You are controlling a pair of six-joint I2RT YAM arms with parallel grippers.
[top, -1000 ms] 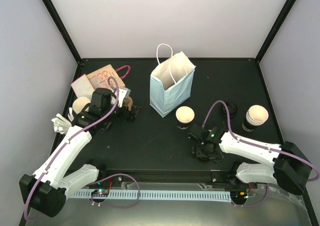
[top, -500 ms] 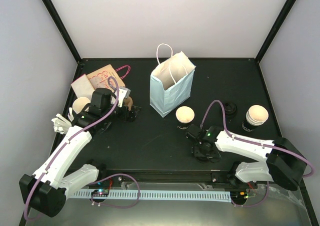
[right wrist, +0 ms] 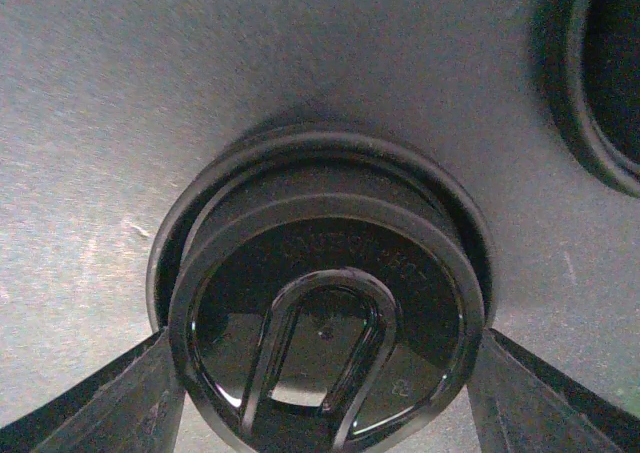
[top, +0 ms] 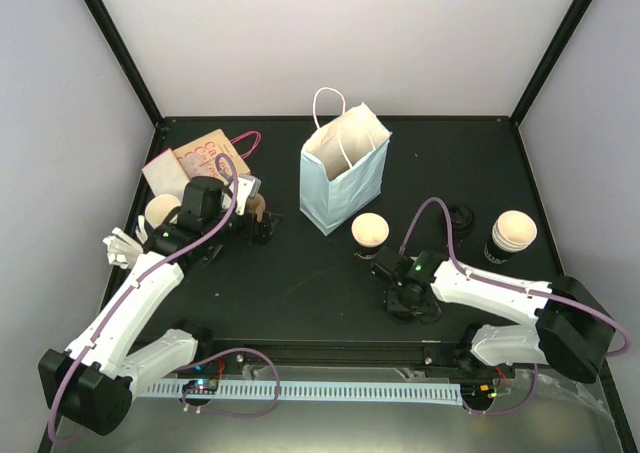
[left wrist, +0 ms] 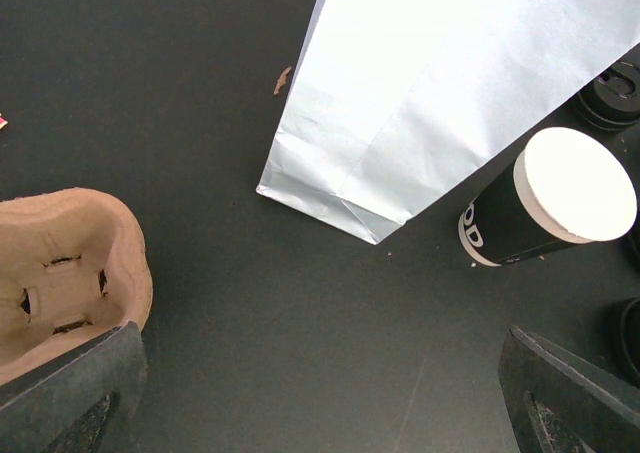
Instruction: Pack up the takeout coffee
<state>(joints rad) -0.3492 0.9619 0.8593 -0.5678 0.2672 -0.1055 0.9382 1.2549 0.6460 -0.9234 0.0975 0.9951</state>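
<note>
A light blue paper bag (top: 343,168) stands open at mid-table; it also shows in the left wrist view (left wrist: 450,83). A lidless black coffee cup (top: 369,231) stands at its right front, seen too in the left wrist view (left wrist: 550,198). A second cup (top: 513,231) stands far right and a third (top: 160,211) at the left. My right gripper (top: 402,295) is low on the table, its fingers (right wrist: 90,403) pressed against both sides of a black lid (right wrist: 325,343). My left gripper (top: 262,223) is open and empty beside a brown cardboard cup carrier (left wrist: 60,273).
Another black lid (top: 460,216) lies between the two right-hand cups, and a lid edge shows in the right wrist view (right wrist: 600,83). A printed paper bag and napkins (top: 190,163) lie at the back left. White cutlery (top: 122,245) lies at the left edge.
My right gripper has shifted slightly left and toward the bag with the lid between its fingers. The left arm has not moved.
</note>
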